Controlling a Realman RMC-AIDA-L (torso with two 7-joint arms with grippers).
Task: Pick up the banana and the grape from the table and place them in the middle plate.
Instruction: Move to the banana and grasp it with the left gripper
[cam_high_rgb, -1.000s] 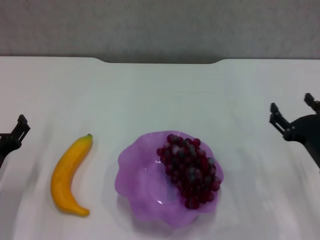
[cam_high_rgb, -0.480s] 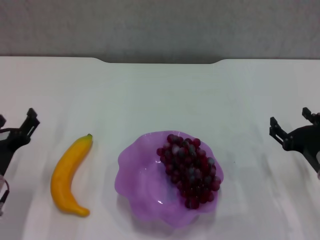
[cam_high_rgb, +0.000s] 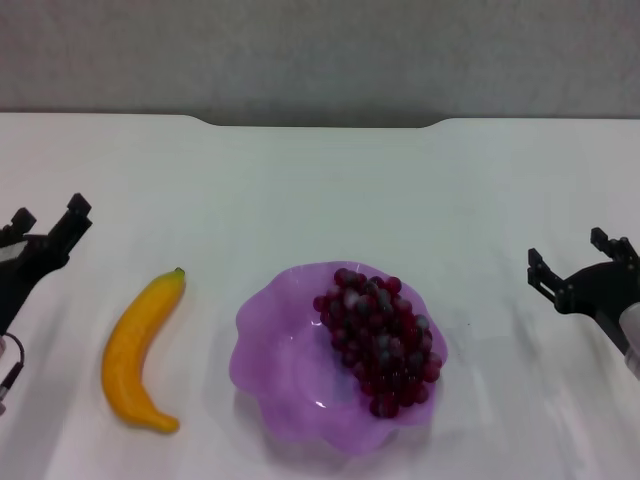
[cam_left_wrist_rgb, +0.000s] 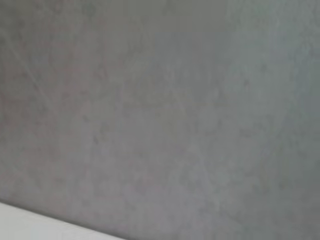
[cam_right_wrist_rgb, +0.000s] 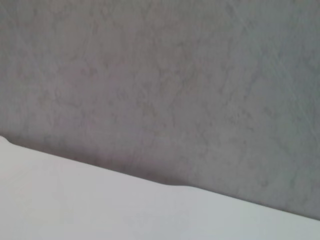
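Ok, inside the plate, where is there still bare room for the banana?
The middle plate is bare on its left half, the side nearest the banana. The grape crowds its right half. On the table, the strip between banana and plate is bare too. Left hand and right hand are off to the sides.

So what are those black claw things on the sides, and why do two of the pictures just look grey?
Those claws are a robot's two hands, called grippers. The big picture comes from a camera on the robot's head, looking down at a white table. The left gripper is at the left edge, the right gripper at the right edge. Both are open and hold nothing.

On the table sits a purple wavy plate with a bunch of dark red grapes lying in it. A yellow banana lies on the table to the plate's left, not touching it.

The two grey pictures come from little cameras on the robot's wrists. Right now they point mostly at the grey wall, with only a strip of the table's edge showing, so no fruit shows there.
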